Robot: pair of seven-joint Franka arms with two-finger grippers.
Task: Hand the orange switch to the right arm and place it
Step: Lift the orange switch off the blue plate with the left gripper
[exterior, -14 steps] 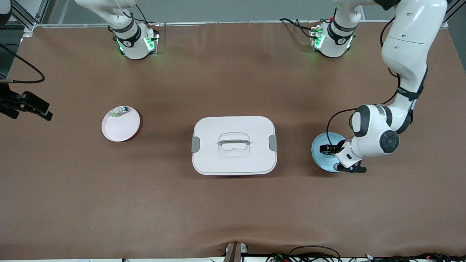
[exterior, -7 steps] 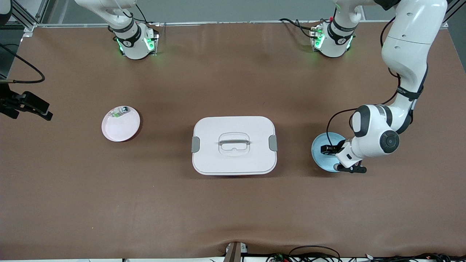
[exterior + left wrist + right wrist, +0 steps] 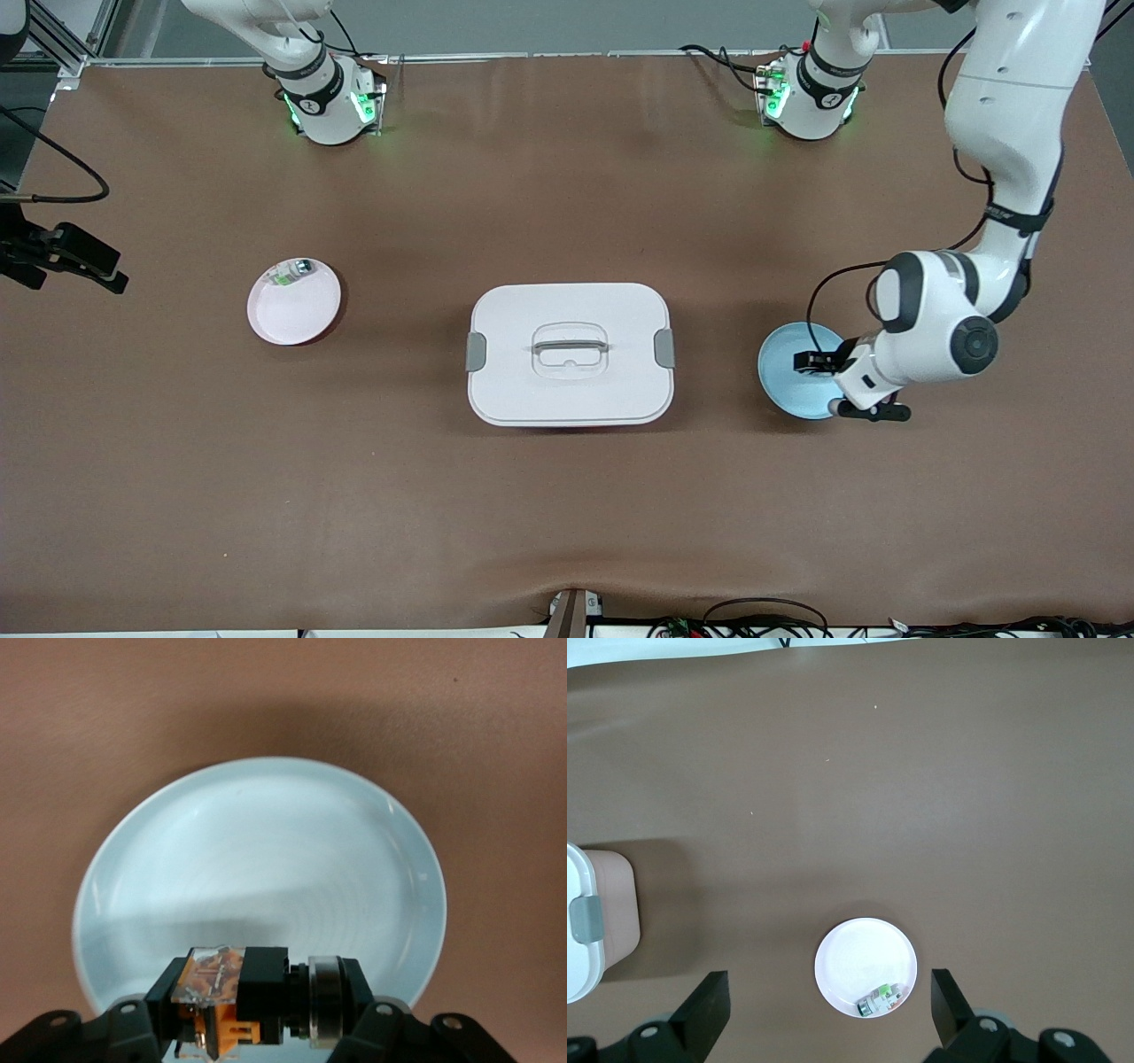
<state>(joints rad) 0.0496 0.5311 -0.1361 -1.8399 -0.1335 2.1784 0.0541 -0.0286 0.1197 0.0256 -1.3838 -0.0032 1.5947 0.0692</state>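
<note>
A brown table (image 3: 567, 496) carries a white lidded box (image 3: 569, 354) at its middle. Toward the left arm's end from the box sits a pale blue plate (image 3: 788, 383); toward the right arm's end, a pink plate (image 3: 292, 306) holding a small white-green-silver part (image 3: 292, 271). The left gripper (image 3: 257, 1028) hangs over the blue plate, its fingers clamped on the orange switch (image 3: 252, 992), lifted clear of the plate. The right gripper (image 3: 828, 1014) waits high above the pink plate, fingers spread wide.
</note>
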